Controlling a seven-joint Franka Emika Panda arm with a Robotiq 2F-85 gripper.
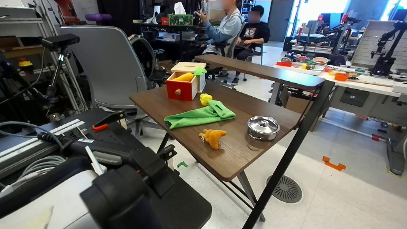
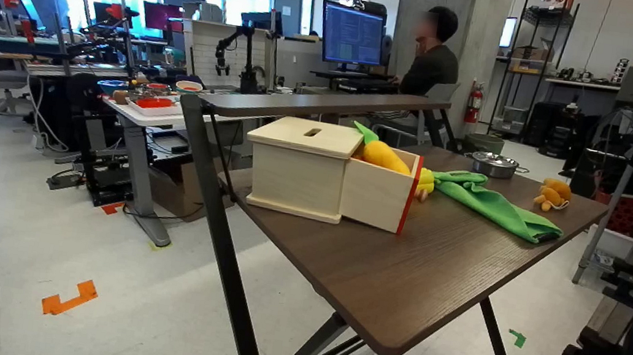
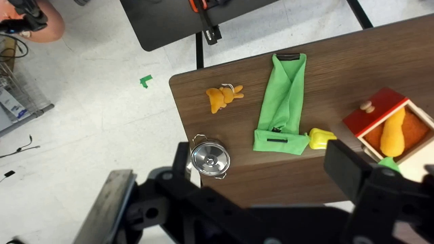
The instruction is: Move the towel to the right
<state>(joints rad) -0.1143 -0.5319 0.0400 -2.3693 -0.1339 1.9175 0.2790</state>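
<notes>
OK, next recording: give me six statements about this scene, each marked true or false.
1. The black two-fingered end effector is open, gripping nothing. True.
2. An elongated yellow toy vegetable rests in the red-fronted wooden drawer. True.
3. The drawer is fully shut. False: it is pulled open.
4. On the brown wood-grain table, the green cloth towel lies apart from the round silver metal pot. True.
5. The pot is uncovered. False: its lid is on.
6. The towel is bunched into a ball. False: it is folded long and narrow.
</notes>
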